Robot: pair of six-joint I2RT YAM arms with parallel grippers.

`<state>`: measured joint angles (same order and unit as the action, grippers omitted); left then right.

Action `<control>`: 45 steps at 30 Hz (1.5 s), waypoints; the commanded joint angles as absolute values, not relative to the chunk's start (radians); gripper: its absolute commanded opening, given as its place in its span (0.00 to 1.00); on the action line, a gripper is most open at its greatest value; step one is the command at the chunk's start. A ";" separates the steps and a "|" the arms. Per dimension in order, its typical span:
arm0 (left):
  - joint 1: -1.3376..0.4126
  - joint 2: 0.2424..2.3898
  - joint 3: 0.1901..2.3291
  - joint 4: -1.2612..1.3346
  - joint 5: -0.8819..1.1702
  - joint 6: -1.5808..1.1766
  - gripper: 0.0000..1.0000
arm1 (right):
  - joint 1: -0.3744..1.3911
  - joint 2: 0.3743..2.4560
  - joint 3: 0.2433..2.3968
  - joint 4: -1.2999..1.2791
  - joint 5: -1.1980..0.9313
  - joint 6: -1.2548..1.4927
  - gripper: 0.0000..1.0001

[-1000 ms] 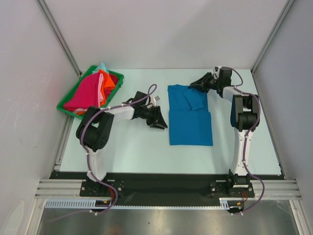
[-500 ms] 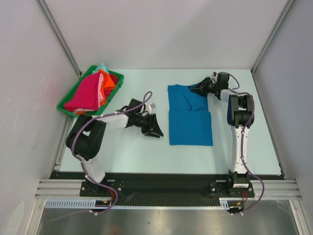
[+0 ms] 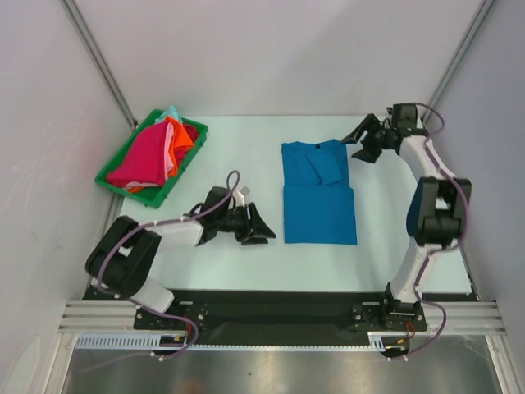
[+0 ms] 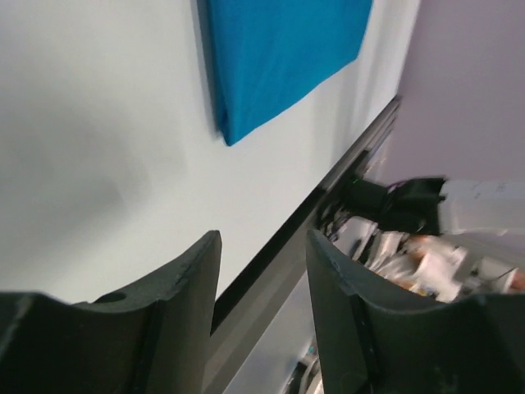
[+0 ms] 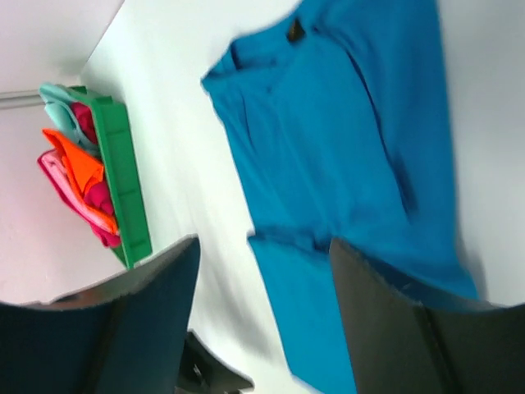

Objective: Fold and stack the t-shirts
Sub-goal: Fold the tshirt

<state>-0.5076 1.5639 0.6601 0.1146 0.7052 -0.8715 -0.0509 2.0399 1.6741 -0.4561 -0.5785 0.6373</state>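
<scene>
A bright blue t-shirt lies partly folded in the middle of the table, its sleeves turned in; it also shows in the right wrist view and the left wrist view. Magenta, orange, pale pink and mint t-shirts are piled in the green tray at the back left, also in the right wrist view. My left gripper is open and empty, low over the table left of the blue shirt's near corner. My right gripper is open and empty, just right of the shirt's far right corner.
The table's near edge has a black rail with the arm bases. Frame posts stand at the back corners. The tray's rim also shows in the right wrist view.
My right gripper has let go of the blue shirt and drawn back to the right and up. My left gripper has pulled back toward the near left, away from the shirt.
</scene>
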 commanded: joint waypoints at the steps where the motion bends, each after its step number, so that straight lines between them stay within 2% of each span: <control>1: -0.563 1.457 0.510 0.457 0.565 -1.199 0.52 | -0.090 1.785 1.456 -0.680 -0.413 0.569 0.71; 2: -0.595 1.450 0.439 0.525 0.539 -1.330 0.52 | -0.097 1.734 1.387 -0.657 -0.405 0.601 0.71; 5: -0.668 1.448 0.394 0.668 0.410 -1.481 0.53 | -0.098 1.520 1.084 -0.566 -0.431 0.696 0.69; 8: -0.730 1.479 0.382 0.745 0.295 -1.554 0.58 | -0.081 1.302 0.836 -0.494 -0.436 0.747 0.67; 12: -0.779 1.560 0.393 0.840 0.213 -1.618 0.63 | -0.083 1.085 0.614 -0.463 -0.456 0.802 0.64; 16: -0.834 1.655 0.379 0.915 0.137 -1.722 0.60 | -0.107 0.918 0.508 -0.475 -0.454 0.808 0.64; 21: -0.880 1.730 0.379 0.945 0.061 -1.810 0.51 | -0.126 0.925 0.436 -0.442 -0.451 0.844 0.62; 27: -0.891 1.715 0.431 0.781 0.011 -1.812 0.42 | -0.140 1.008 0.442 -0.402 -0.420 0.836 0.56; 33: -0.891 1.766 0.469 0.740 0.003 -1.847 0.38 | -0.181 1.066 0.420 -0.357 -0.443 0.831 0.47; 45: -0.891 1.766 0.483 0.629 -0.048 -1.858 0.38 | -0.190 1.127 0.402 -0.308 -0.437 0.834 0.47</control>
<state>-0.8864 1.7653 0.4683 0.7010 -0.0002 -1.8336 -0.1852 1.1122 0.4187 -0.3531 -0.4442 0.8310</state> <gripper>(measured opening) 0.383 0.469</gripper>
